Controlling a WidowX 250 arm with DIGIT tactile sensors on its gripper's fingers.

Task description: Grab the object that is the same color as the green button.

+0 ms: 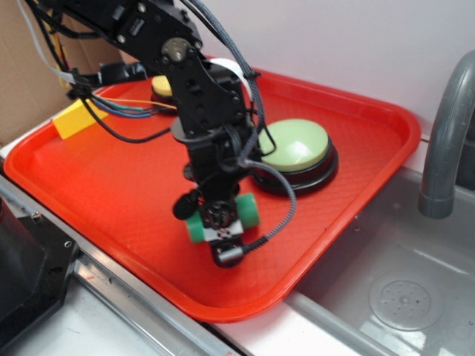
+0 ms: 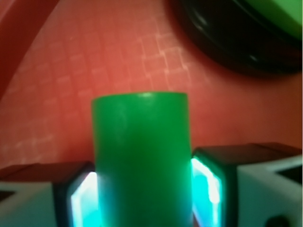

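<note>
The object, a small green cylinder (image 1: 249, 211) (image 2: 142, 151), lies crosswise between my gripper's two pads, and its ends stick out on both sides in the exterior view. My gripper (image 1: 223, 222) (image 2: 144, 198) is shut on it, with both pads pressed against its sides. It is low over the front middle of the red tray (image 1: 111, 178); whether the cylinder touches the tray I cannot tell. The green button (image 1: 293, 146) (image 2: 279, 7), pale green domed top on a black base, stands just behind and to the right of the gripper.
A yellow wedge block (image 1: 74, 119) lies at the tray's far left. A smaller yellow-topped button (image 1: 165, 85) is partly hidden behind the arm at the back. A grey faucet (image 1: 445, 133) rises over the steel sink (image 1: 401, 297) to the right.
</note>
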